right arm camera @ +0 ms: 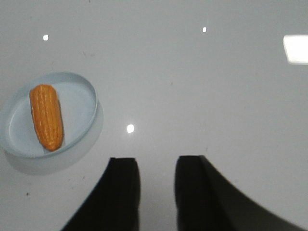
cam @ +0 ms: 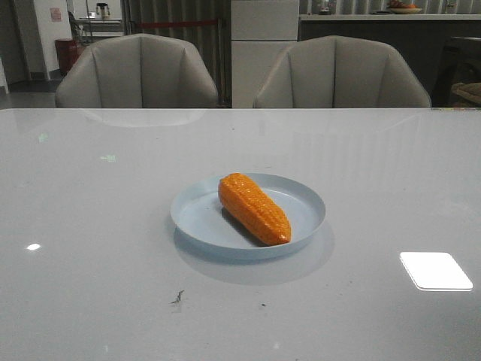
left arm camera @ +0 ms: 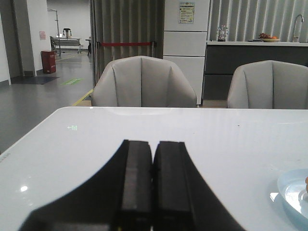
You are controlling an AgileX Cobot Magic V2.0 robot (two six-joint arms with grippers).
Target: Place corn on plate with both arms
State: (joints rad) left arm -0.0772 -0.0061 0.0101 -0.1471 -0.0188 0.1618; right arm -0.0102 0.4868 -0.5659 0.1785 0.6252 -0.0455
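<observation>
Glossy white table (cam: 90, 226); corn (cam: 253, 207) lay inside plate (cam: 197, 218). Left gripper (left arm camera: 153, 159) pressed closed, empty; right gripper (right arm camera: 157, 174) parted, empty.

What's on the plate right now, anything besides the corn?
Only the corn lies on the plate, resting diagonally across it, inside the rim. The bare plate surface around it shows nothing else. The strip of plate directly under the cob is covered and cannot be seen.
</observation>
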